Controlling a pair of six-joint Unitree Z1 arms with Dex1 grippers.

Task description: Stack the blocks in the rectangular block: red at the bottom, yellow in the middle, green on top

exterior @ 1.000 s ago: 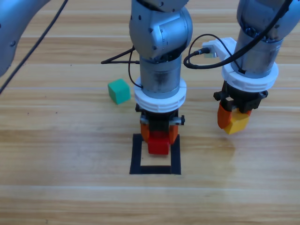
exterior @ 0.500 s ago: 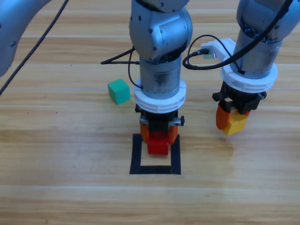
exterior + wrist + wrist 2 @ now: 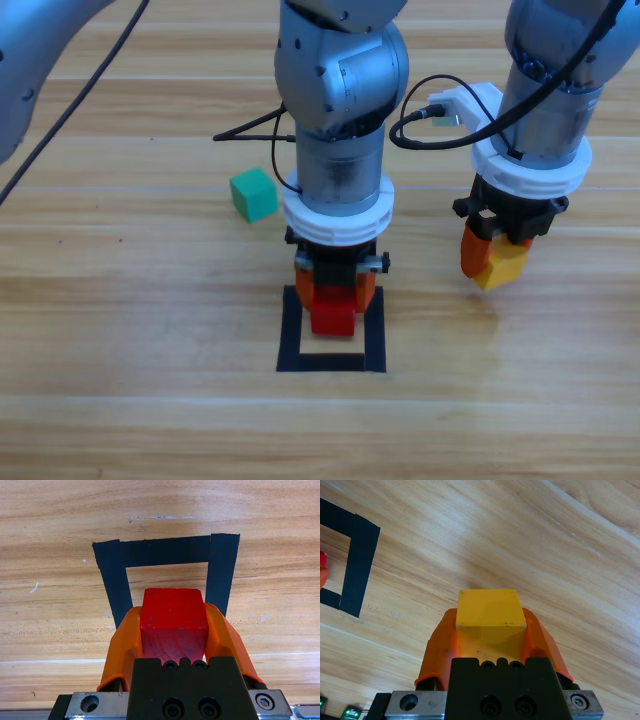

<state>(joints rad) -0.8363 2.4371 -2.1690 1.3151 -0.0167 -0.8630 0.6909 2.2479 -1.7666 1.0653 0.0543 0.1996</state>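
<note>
Left gripper point(image 3: 333, 300): orange fingers clamped on glossy red cube point(image 3: 333, 312), over the black tape rectangle point(image 3: 290, 330) mid-desk. Right gripper point(image 3: 492, 262): fingers clamped on smooth yellow cube point(image 3: 503, 264), toward right edge. Teal-green cube point(image 3: 253, 194) sits loose on wood-grain desk point(image 3: 120, 300).

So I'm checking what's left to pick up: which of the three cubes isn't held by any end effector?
The teal-green cube: it sits free on the table, left of the left arm. The red cube is clamped in the left end effector, the yellow cube in the right end effector.
</note>
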